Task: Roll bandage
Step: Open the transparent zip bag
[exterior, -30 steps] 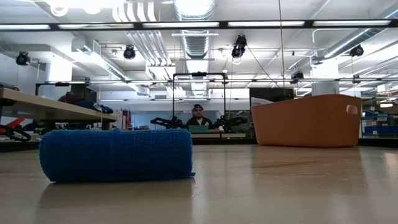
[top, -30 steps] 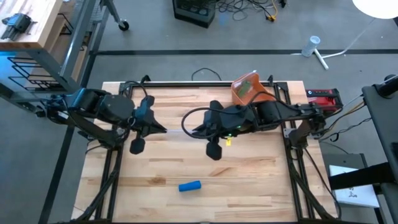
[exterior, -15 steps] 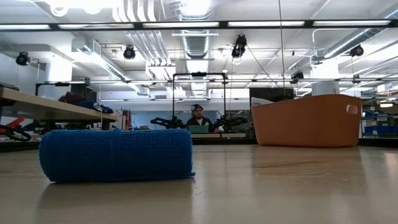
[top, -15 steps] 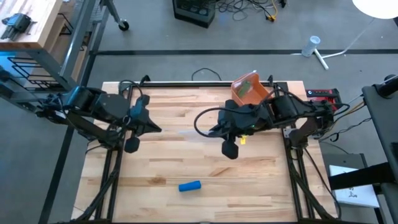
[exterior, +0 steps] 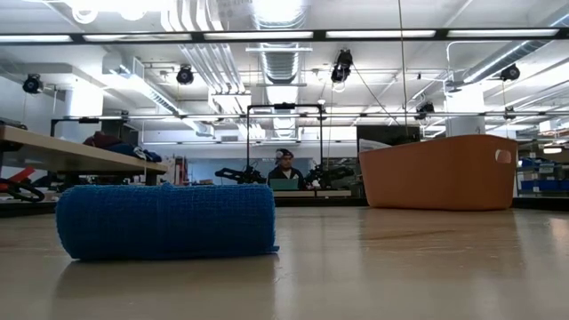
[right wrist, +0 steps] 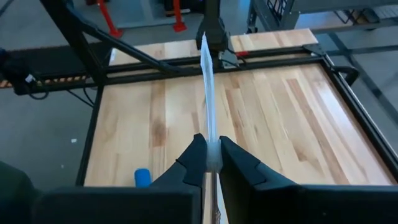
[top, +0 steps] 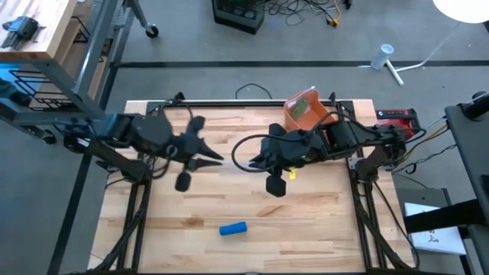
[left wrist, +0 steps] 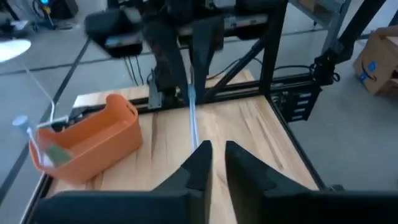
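A thin pale bandage strip (top: 238, 161) runs straight from my right gripper toward my left, above the middle of the table. My left gripper is opening and empty, and my right gripper is shut on one end. In the right wrist view the strip (right wrist: 207, 87) stretches away from my fingers toward the left gripper. In the left wrist view it (left wrist: 192, 115) shows edge-on. A rolled blue bandage (top: 233, 228) lies on its side near the table's near edge, away from both grippers. My left gripper is parted and empty near the strip's free end (left wrist: 198, 144), coming at it nearly level from the table's left. The strip is lifted clear of the table and straight. My right gripper pinches one end of the strip between its two fingers, slanting down from the table's right. The strip stands on edge between the fingers and its far end is free, clear of the table.
An orange bin (top: 306, 109) stands at the table's far edge, right of centre. The blue roll (exterior: 164, 220) fills the left of the low view, with the bin (exterior: 440, 173) behind it. A person (exterior: 284, 169) sits far off in the room.
The grippers first drew apart, my right one going toward the table's right edge. My left gripper then swung quickly back toward the right gripper and tipped, so the gap between them is short again. The blue roll has not moved.
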`<state>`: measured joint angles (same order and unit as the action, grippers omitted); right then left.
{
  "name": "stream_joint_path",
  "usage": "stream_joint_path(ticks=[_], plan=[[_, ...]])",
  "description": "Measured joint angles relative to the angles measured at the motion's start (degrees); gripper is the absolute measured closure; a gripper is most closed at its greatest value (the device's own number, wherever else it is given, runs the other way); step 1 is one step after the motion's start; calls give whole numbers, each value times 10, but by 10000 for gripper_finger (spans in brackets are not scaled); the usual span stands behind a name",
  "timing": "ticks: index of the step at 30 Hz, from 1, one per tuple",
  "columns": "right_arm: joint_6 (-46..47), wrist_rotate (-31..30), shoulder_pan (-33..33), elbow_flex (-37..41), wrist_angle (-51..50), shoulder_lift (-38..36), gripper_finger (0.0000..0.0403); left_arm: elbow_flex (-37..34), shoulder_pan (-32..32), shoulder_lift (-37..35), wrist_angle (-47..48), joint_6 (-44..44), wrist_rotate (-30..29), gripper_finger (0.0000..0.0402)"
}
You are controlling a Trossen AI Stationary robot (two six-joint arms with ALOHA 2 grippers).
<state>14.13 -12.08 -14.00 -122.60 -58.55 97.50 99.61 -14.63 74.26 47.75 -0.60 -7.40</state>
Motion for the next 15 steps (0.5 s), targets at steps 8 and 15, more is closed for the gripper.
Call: stream_joint_path(ticks=[8,15], plan=[[18,0,0,1,11,9,382,0,0,63,-33,-35,0,279],[19,-2,-8,0,39,9,380,0,0,94,-33,-47,-44,228]])
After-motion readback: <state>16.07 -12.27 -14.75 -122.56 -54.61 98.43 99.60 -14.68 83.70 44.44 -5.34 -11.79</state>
